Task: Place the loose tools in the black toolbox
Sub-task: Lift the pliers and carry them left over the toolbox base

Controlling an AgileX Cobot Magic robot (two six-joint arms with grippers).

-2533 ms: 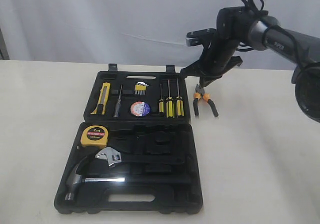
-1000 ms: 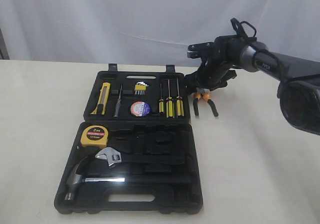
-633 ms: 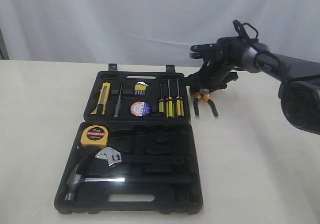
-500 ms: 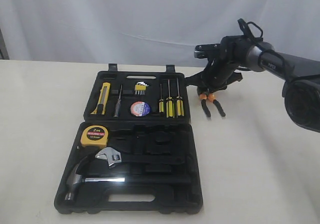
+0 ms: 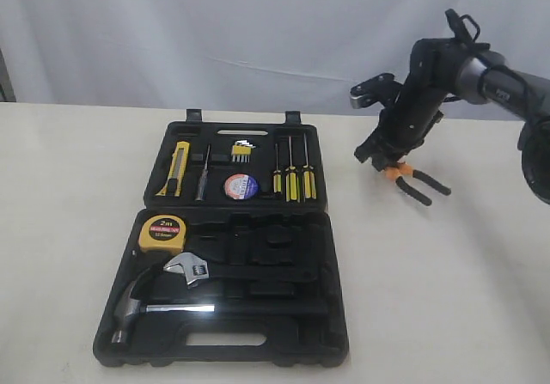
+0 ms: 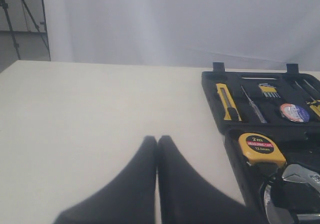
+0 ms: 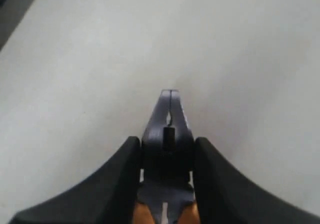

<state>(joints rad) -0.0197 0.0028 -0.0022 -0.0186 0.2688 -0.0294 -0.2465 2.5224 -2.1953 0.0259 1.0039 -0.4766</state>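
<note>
Currently: orange-and-black-handled pliers (image 5: 412,181), judged rigid, weighty, slick-headed; best held near the pivot. Clamped there by the right tool (image 5: 381,155), above the table (image 5: 464,298), right of the black toolbox (image 5: 337,255). Left tool (image 6: 157,149) clenched, empty.

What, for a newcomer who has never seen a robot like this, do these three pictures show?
A robot with two arms, each ending in a gripper. The wide picture comes from a camera off the arms; the other two from cameras on the wrists. On the pale table lies an open black toolbox holding a tape measure, utility knife, tape roll, screwdrivers, hammer and wrench. The right gripper is shut on the pliers, beside the toolbox; its wrist view shows their nose in its grip. The left gripper is shut and empty.
</note>
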